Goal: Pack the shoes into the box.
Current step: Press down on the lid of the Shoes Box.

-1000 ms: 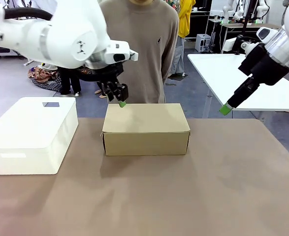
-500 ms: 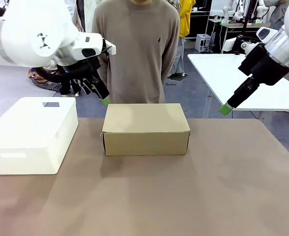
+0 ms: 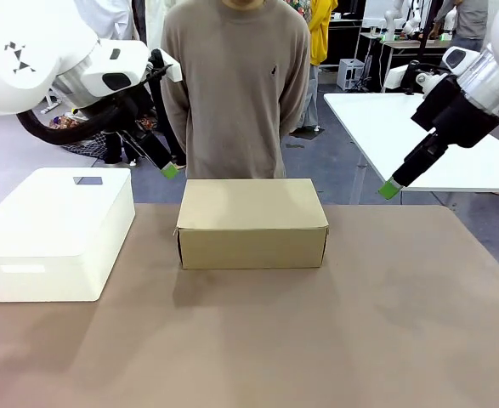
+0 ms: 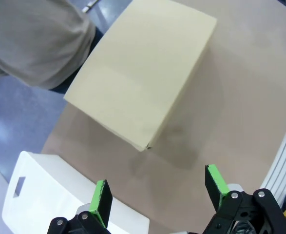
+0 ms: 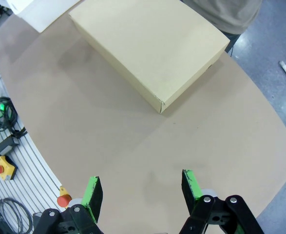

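Left hand point(image 3: 171, 171) released, empty, raised off the box's point(image 3: 252, 219) far left corner; one green pad visible from the front, both spread wide in its wrist view. Right hand point(image 3: 389, 189) likewise spread and empty, high off the counter's point(image 3: 317, 340) right side. Box shut at centre, contents hidden. White bin point(image 3: 53, 231) to its left. Person point(image 3: 236, 85) behind, hands out of sight.

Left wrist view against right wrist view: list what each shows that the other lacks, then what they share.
Left wrist alone: the open left tool.
Right wrist alone: the open right tool, a red button and cables below the table's edge.
Both: the white plastic box, the closed cardboard box, the brown table and the person's sweater.
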{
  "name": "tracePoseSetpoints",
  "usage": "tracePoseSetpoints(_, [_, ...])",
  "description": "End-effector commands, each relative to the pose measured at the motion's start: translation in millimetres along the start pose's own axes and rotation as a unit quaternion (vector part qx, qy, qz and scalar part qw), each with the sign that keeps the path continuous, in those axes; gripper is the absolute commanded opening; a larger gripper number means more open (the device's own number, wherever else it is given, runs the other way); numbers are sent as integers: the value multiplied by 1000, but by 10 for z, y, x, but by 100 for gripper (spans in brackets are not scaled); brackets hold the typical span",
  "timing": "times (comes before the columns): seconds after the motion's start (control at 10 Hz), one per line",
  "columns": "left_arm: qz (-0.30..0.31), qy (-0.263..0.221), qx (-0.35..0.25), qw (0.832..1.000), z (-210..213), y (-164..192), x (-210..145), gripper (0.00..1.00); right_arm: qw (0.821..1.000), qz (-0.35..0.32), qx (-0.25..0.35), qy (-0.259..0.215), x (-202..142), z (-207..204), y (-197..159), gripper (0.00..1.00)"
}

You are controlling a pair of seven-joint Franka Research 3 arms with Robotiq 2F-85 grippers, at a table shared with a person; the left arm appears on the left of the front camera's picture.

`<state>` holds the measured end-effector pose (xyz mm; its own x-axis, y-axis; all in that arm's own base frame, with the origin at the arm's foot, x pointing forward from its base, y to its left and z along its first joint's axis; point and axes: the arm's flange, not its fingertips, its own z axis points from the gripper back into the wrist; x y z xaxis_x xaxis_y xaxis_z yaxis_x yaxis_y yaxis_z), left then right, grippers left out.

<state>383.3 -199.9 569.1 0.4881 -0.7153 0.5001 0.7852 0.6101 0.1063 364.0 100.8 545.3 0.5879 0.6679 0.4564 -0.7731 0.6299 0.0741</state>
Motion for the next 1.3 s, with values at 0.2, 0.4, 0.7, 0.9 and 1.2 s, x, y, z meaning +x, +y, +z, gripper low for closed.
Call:
tracePoseSetpoints(0.2, [-1,-2,-7,1000,18,-1,-15,100,1000,-1,-6,3,3,7,0,86])
tracePoseSetpoints(0.4, [-1,-2,-7,1000,18,-1,-15,100,1000,-1,-6,3,3,7,0,86])
tracePoseSetpoints(0.7, [-1,-2,-7,1000,18,-1,-15,100,1000,-1,-6,3,3,7,0,86])
tracePoseSetpoints(0.9, [-1,-2,-7,1000,18,-1,-15,100,1000,-1,-6,3,3,7,0,86])
tracePoseSetpoints(1.2, [-1,-2,-7,1000,18,-1,-15,100,1000,-1,-6,3,3,7,0,86])
